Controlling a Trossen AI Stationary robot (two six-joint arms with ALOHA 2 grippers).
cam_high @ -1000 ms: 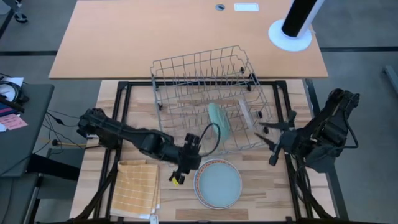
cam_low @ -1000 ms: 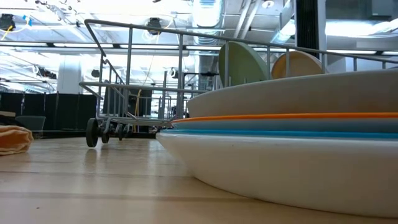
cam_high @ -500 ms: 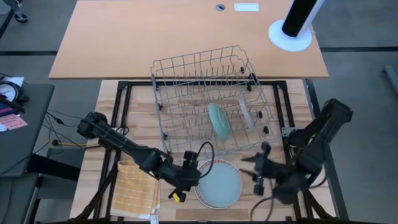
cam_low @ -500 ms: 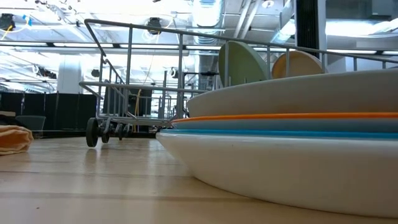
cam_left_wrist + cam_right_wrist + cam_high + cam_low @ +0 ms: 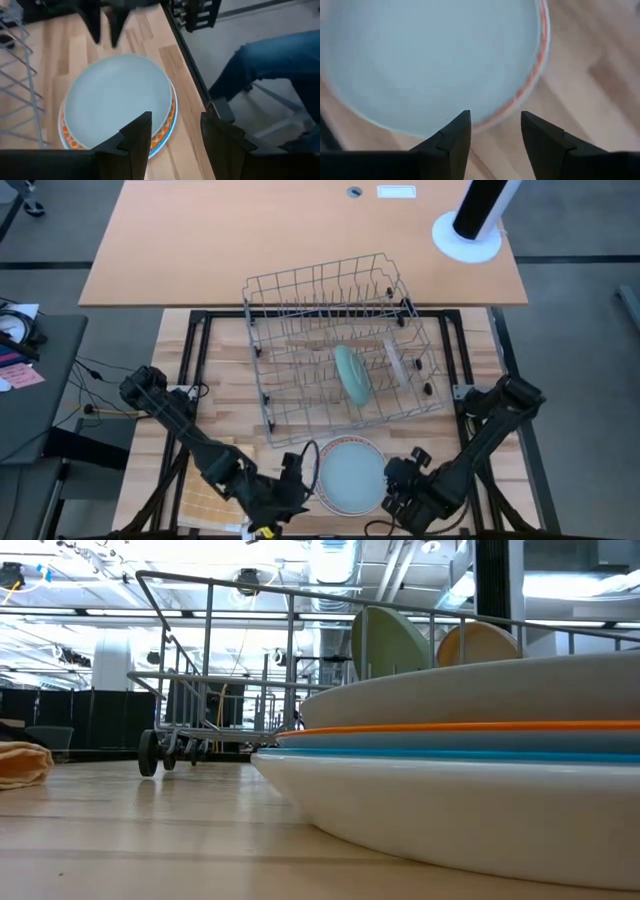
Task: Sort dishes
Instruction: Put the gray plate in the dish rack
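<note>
A: Where is the stack of plates [image 5: 351,476] placed?

B: It is set flat on the wooden table [image 5: 440,435], near the front edge, just before the wire rack [image 5: 335,345]. A pale teal plate [image 5: 116,100] is seen on top; of the orange-patterned plate [image 5: 167,122] beneath it only a rim is shown. In the low view the stack is cut off at the right edge.

A: And in the rack?

B: A pale green plate [image 5: 351,373] is stood on edge there, with a second plate [image 5: 478,643] beside it, partly hidden by wires.

A: How are the grippers held?

B: The left gripper [image 5: 287,483] is positioned just left of the stack, the right gripper [image 5: 400,483] just right of it. On each a gap is seen between the fingers [image 5: 135,135], and nothing is grasped.

A: Anything else?

B: A yellow checked cloth [image 5: 203,485] is largely covered by the left arm. A person's leg in jeans [image 5: 270,65] is seen beyond the table edge.
</note>
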